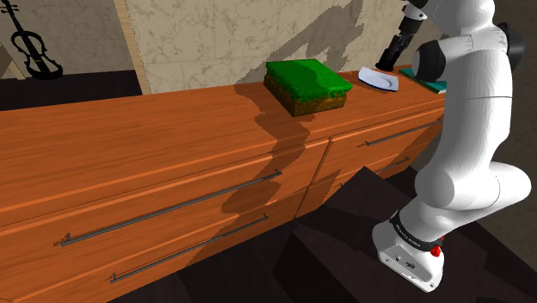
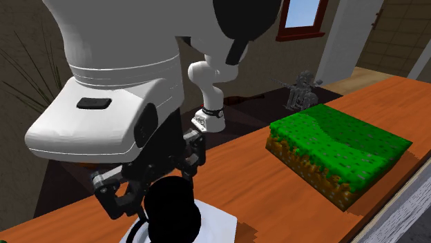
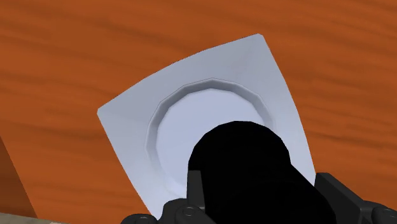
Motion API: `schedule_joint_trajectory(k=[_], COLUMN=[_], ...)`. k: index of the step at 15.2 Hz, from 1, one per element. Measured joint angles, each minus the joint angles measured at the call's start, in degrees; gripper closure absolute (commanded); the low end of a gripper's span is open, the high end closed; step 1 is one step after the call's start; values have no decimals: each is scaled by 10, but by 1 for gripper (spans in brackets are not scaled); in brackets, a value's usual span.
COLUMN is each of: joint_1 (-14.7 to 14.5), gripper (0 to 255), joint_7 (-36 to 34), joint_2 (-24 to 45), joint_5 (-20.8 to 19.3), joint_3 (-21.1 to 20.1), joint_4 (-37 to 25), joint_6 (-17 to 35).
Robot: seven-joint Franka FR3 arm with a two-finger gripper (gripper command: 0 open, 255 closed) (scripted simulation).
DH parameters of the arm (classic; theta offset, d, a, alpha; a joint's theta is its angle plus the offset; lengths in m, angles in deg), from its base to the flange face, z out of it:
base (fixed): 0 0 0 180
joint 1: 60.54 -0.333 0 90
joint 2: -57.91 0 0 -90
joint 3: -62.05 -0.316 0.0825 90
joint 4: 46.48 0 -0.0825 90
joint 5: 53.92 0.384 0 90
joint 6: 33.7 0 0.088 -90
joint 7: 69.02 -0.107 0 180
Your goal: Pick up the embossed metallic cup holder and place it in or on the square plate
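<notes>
Gripper (image 3: pixel 251 207): fingers clamped on the black cup holder (image 3: pixel 236 162) | cup holder: over the round well of the white square plate (image 3: pixel 191 83), cannot tell if they touch | plate: on wooden dresser top (image 1: pixel 172 146), near the green-topped block (image 1: pixel 308 84)

Plainly a home, a living room or hallway by its furnishings; long wooden sideboard (image 1: pixel 172 146) with drawers and slim bar handles (image 1: pixel 172 207); black violin (image 1: pixel 36 53) standing upright by the wall; mottled beige wall panel (image 1: pixel 224 43) behind; white square plate (image 3: pixel 130 124) on the wood top; window (image 2: pixel 300 14) in a red-brown frame; spiky houseplant leaves (image 2: pixel 27 72) in a dim corner.
</notes>
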Motion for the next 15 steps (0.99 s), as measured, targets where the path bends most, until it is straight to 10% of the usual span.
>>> schedule_joint_trajectory(k=[15], joint_1=[-44], gripper=[255], joint_7=[15], joint_2=[-28], joint_5=[-9], joint_3=[7], joint_4=[144], joint_6=[107])
